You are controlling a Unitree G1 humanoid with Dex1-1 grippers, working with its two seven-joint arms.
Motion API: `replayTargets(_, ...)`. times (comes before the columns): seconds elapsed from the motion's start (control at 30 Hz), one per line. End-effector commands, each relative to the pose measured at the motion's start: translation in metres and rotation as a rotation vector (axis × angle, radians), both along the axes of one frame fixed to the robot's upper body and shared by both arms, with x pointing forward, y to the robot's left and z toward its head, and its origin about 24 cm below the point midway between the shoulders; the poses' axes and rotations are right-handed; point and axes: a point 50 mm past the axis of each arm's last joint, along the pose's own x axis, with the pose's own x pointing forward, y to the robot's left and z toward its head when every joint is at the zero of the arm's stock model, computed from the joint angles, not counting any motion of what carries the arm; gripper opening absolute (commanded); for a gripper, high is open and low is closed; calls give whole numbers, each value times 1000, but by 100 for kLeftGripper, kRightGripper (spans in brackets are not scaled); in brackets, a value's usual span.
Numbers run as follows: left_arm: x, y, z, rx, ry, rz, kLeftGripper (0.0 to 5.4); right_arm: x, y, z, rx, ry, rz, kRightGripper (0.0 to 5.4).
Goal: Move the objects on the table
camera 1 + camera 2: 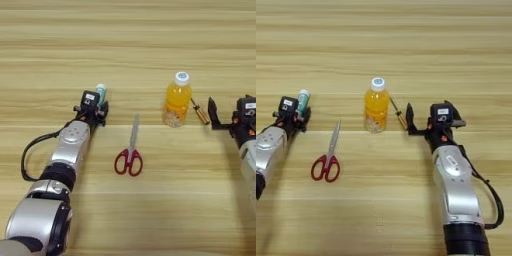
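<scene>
A: We're looking at the left gripper (101, 101) first. It's sitting at the glue stick (101, 93), which is lying down at the fingertips. Are the fingers pinching it?

B: We're reading contact, probably a pinch, but the fingers are mostly hidden behind the wrist block, so we're not calling it firmly. The stick's far end is poking out past the gripper.

A: Right gripper (428, 119)?

B: It's hovering just right of the screwdriver (397, 113), fingers spread wide, the near finger (410, 119) pointing up beside the amber handle. We're judging it's lining up for that tool, not touching yet.

A: What's crowding it?

B: The orange-juice bottle (376, 105) is standing upright just left of the screwdriver, the shaft running up behind its shoulder. Closing in carelessly is risking a knocked bottle.

A: Anything else?

B: The scissors (130, 150) are lying closed, flat on the table (150, 215) between the two arms, red handles toward us, blades pointing away. They're well apart from both grippers and blocking nothing. We're not seeing any blue bar in either view.
</scene>
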Motion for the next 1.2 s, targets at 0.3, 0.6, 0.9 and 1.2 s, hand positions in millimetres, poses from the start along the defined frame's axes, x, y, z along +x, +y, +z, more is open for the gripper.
replayTargets(0.3,-3,4,-3,-9,5,6,162,3,3,3,-2,-12,-1,540)
replayTargets(0.6,-19,-54,26,-250,-23,-164,162,4,4,3,-7,-11,-5,540)
replayTargets(0.9,-33,-79,53,-447,71,-246,162,4,4,3,-8,-11,-5,540)
replayTargets(1.2,-45,-97,44,-600,282,-300,162,4,5,3,-9,-10,-3,540)
